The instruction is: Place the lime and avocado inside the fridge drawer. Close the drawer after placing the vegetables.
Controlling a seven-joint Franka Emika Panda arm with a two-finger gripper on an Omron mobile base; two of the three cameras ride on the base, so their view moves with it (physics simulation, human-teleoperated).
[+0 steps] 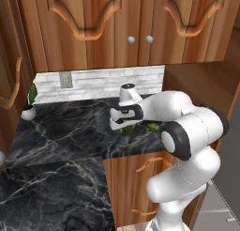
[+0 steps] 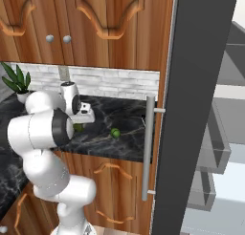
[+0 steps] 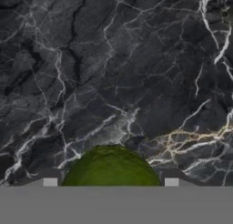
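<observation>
hand view: perhaps pebbled, round avocado (image 3: 110, 166)

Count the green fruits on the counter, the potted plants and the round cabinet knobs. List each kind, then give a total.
Green fruits: 2
Potted plants: 1
Round cabinet knobs: 4
Total: 7
</observation>
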